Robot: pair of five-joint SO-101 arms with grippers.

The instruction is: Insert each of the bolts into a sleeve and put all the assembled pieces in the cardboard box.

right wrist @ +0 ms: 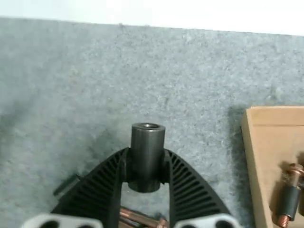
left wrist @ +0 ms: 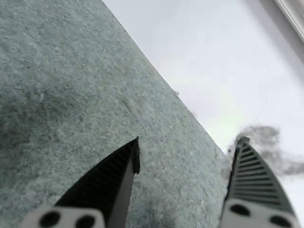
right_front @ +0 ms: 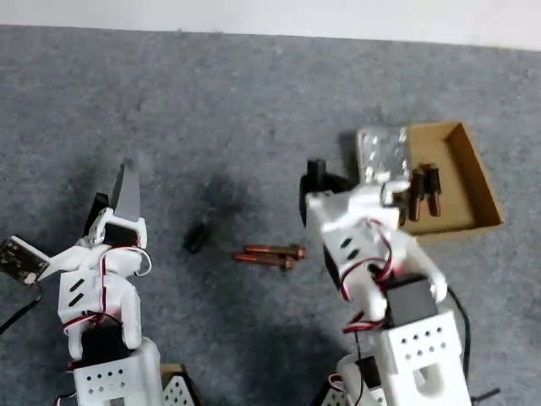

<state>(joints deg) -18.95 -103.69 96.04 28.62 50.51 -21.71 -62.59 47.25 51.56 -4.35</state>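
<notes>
Right tool [right wrist: 146,159]: clamped on dark cylindrical metal sleeve [right wrist: 147,137] near brown cardboard box [right wrist: 266,137] | left tool [left wrist: 185,147]: wide open, empty | hold sleeve bore steady for copper-coloured bolt [right_front: 270,254] entry

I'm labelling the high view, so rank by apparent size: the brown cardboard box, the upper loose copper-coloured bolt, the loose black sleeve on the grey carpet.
1. brown cardboard box, by far the largest.
2. copper-coloured bolt, long and thin.
3. loose black sleeve, shorter but thicker; a close call.
</notes>
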